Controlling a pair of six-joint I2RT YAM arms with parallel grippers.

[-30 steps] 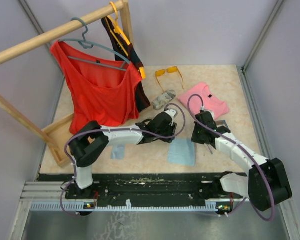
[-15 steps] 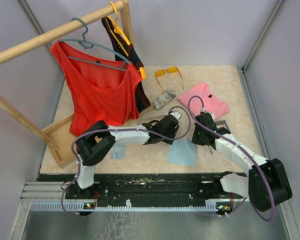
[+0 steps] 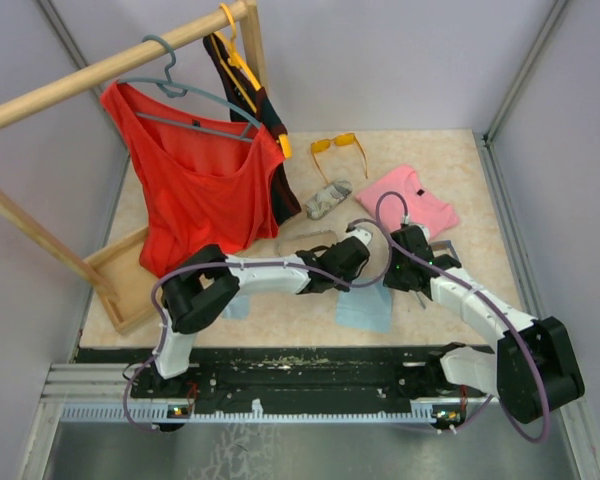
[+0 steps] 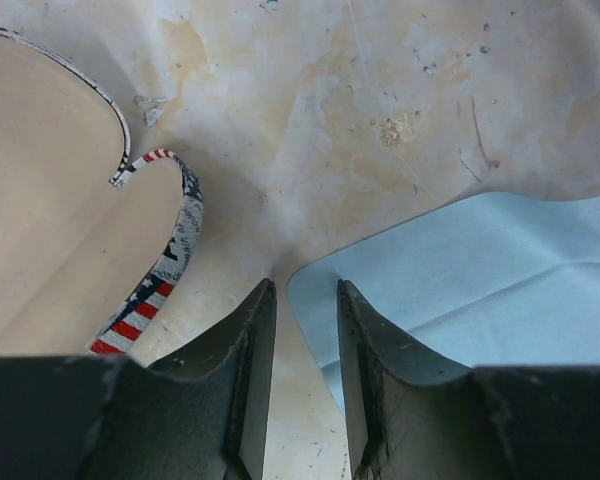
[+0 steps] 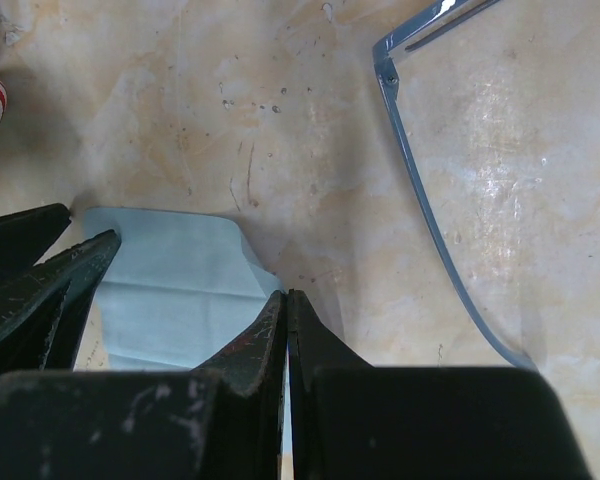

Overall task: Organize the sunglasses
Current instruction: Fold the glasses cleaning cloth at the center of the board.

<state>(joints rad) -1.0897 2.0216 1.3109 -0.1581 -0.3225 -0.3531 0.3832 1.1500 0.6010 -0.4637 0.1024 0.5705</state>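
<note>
The left gripper has stayed beside the open glasses case and narrowed — a slim gap now straddles the light-blue cloth's corner, with nothing clamped. The right gripper is kept shut at that cloth's edge. So cloth, not eyewear, is being addressed: the greyish-lilac sunglasses lie just beside the right gripper, and the orange-yellow sunglasses well apart at the back. Print on the case's stars-and-stripes rim cannot be read.

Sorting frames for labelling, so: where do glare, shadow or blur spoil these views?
Top external: even light, sharp throughout. Left wrist: left end effector dark, little detail; light-blue cloth crisp. Right wrist: glare on the tabletop beside the greyish sunglasses frame; shadow pools around the right end effector.
</note>
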